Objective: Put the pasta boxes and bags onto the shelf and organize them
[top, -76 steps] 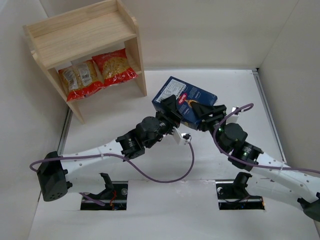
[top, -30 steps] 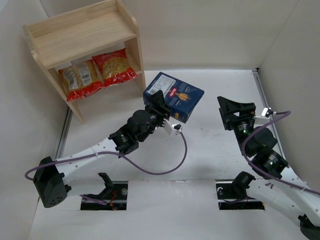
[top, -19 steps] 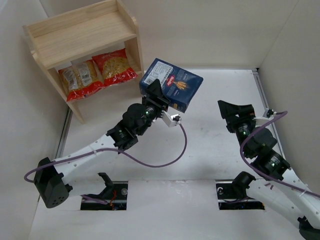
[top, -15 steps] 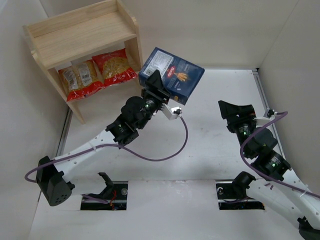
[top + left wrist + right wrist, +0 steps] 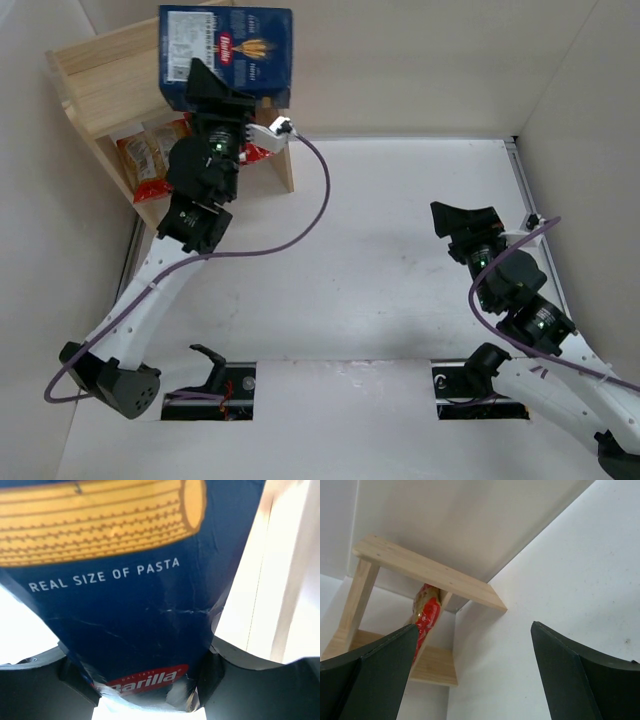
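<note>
Left gripper (image 5: 212, 92) clamps pasta box (image 5: 228, 45) above shelf (image 5: 100, 85) top tier; bags (image 5: 145, 165) on its lower tier. Right gripper (image 5: 462, 222) open, well apart from shelf. Risk: box released too high topples off shelf.

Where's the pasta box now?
Top view, upper left: the pasta box is held by the left gripper, over the shelf top, above the bags.

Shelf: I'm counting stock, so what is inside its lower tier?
Two red-banded pasta bags: the left one partly visible, the right mostly covered by the left arm. The tier's back is hidden.
</note>
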`<state>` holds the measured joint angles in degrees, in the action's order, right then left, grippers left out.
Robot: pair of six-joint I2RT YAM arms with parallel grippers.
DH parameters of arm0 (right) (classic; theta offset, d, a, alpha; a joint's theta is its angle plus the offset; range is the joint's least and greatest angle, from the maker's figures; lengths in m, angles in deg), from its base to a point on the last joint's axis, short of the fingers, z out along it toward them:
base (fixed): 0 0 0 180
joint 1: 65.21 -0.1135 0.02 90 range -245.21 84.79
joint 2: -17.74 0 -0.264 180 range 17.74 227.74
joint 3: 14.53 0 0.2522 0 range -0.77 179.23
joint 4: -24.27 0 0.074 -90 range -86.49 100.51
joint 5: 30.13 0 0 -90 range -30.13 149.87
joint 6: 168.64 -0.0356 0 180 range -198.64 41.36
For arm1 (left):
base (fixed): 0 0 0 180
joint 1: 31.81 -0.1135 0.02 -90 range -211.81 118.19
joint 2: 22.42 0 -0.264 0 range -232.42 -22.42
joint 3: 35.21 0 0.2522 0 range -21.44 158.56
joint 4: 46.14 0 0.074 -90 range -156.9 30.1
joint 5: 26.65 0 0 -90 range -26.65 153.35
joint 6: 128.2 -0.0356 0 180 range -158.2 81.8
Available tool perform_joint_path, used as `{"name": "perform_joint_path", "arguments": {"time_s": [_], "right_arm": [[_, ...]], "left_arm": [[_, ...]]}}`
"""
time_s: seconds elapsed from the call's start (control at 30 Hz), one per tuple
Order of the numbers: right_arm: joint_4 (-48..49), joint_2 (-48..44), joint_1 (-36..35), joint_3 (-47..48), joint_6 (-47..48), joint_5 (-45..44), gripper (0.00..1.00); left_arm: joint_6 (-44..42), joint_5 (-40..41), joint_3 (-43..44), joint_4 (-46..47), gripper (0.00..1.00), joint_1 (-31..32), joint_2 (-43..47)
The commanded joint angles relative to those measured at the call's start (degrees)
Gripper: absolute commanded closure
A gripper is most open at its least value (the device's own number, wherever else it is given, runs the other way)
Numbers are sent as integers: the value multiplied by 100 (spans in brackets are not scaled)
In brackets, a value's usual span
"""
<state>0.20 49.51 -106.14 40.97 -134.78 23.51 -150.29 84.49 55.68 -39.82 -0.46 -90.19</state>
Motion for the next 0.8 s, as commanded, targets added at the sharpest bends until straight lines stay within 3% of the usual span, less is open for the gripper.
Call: {"name": "perform_joint_path", "arguments": {"time_s": [0.0,0.3,0.47,0.53,0.6,0.77], "right_arm": [[231,-4,-25,54,200,-82,0],[292,-21,-86,-78,209,-47,0],[266,-285,-174,-245,217,-143,0],[240,-364,-192,-297,217,-161,0],[240,-399,-192,-324,217,-161,0],[266,-391,-306,-342,217,-170,0]], "left_arm": [[82,425,724,630,99,-554,98],[978,250,1463,-82,98,-2145,-693],[1382,136,1586,-478,96,-2577,-948],[1611,100,1796,-574,89,-2674,-1097],[1717,161,2104,-750,72,-2709,-1264],[1866,162,2754,-839,43,-2745,-1555]]}}
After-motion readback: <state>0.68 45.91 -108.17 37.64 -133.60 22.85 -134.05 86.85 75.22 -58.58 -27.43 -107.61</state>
